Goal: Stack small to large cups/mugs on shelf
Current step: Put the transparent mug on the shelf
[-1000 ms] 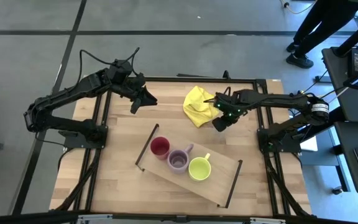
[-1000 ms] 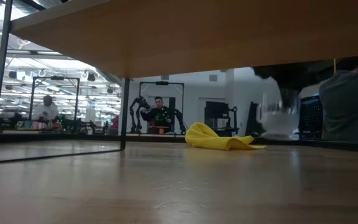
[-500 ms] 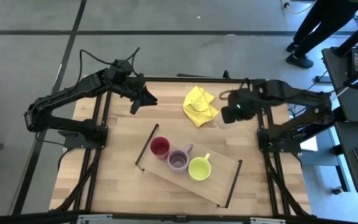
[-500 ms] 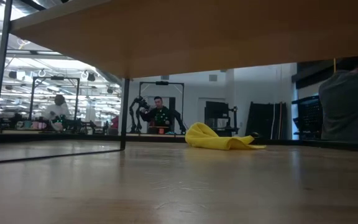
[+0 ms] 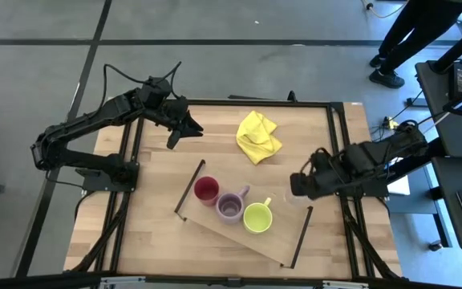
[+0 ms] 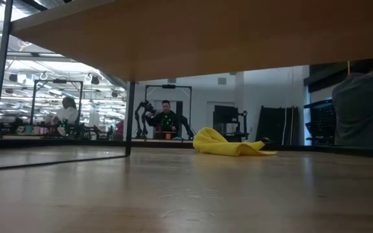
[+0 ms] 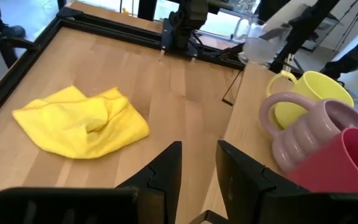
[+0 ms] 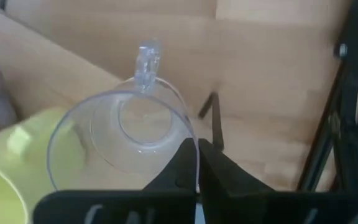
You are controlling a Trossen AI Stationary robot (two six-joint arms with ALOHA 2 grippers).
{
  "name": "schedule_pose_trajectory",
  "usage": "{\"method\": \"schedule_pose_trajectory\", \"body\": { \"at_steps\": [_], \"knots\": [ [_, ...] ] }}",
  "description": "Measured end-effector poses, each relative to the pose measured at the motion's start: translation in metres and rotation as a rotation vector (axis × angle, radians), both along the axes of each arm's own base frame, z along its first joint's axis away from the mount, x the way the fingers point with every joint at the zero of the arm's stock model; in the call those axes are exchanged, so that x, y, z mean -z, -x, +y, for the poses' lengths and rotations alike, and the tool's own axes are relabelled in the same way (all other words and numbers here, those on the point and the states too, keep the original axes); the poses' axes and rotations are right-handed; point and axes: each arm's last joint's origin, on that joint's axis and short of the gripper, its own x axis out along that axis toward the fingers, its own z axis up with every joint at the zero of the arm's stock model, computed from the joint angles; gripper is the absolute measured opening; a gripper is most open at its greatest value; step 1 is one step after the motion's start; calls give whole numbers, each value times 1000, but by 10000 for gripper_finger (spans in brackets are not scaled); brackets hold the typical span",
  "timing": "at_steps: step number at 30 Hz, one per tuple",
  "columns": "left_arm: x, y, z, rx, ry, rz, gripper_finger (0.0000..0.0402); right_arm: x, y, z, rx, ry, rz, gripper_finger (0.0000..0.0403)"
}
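Wooden table [image 5: 159,233] under us, and on it the shelf [image 5: 279,241], its long board lying at a slant with black rails at both short ends. Three are already lined up on it: the yellow-green mug [image 5: 257,217], the purple mug [image 5: 230,207], the red cup [image 5: 206,190]. We reckon we are on the last step, bringing in the clear glass tumbler [image 8: 129,124]. Our right gripper [image 5: 299,186] hovers just off the shelf's free end, fingers pinched tight on the tumbler's rim, the glass hanging beside the yellow-green mug. Next we need to set it upright on the bare board past that mug, then release. Our left gripper [image 5: 175,138] waits near the table's far edge, fingers parted a little, holding nothing.
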Motion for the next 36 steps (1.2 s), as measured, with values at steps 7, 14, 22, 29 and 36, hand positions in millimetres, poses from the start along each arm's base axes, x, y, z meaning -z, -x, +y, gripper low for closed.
{"method": "schedule_pose_trajectory", "body": {
  "at_steps": [7, 14, 22, 29, 36],
  "knots": [
    [4, -2, 1, 0, 22, 29, 94, -17, 9, 26, -21, -66, -44, 2],
    [7, -4, 2, 0, 35, 49, 94, -35, 0, 40, 10, -140, -78, 2],
    [8, -5, 3, -6, 32, 53, 94, -25, -27, 62, 24, -184, 14, 2],
    [8, -5, 3, -6, 32, 53, 94, -3, -46, 77, 52, -110, 61, 3],
    [8, -5, 3, -7, 34, 54, 94, 13, -53, 94, 35, -140, 156, 10]
  ]
}}
